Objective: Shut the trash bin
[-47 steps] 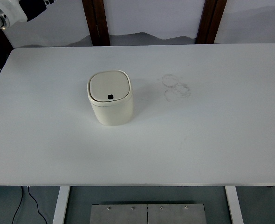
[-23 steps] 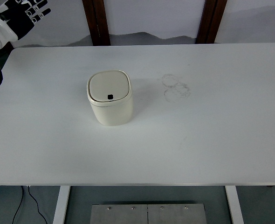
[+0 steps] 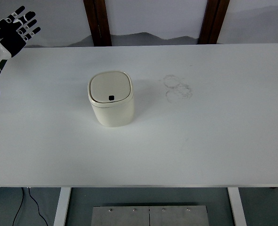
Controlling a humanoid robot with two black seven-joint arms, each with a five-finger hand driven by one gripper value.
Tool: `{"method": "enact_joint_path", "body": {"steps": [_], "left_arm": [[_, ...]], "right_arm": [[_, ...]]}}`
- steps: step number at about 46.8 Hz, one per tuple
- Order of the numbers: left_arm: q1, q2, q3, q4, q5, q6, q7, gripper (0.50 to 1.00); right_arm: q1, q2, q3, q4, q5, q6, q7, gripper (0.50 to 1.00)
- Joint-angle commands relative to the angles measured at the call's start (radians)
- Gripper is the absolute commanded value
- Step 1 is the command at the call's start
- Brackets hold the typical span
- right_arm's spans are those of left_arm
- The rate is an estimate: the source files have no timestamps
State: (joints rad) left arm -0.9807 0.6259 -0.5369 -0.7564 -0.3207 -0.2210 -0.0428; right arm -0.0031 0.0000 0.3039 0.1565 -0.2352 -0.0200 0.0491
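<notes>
My left hand [image 3: 15, 28] at far-left table corner, fingers spread, holding nothing. Trash bin [image 3: 111, 98] mid-table, well apart, lid looks flat already. If pressing needed: come from above, push lid centre, avoid tipping bin.

White table [image 3: 214, 141] with faint ring marks [image 3: 177, 88], 2 dark wooden posts [image 3: 97, 21] behind, black cable [image 3: 30, 200] below.
</notes>
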Motion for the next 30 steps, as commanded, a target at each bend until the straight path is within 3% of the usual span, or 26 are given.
{"method": "enact_joint_path", "body": {"steps": [1,30], "left_arm": [[0.0,0.0,0.0,0.0,0.0,0.002,0.0,1.0],[0.0,0.003,0.0,-0.001,0.003,0.002,0.0,1.0]], "right_arm": [[0.0,0.0,0.001,0.0,0.0,0.0,0.0,0.995],[0.0,0.0,0.001,0.0,0.0,0.0,0.002,0.995]]}}
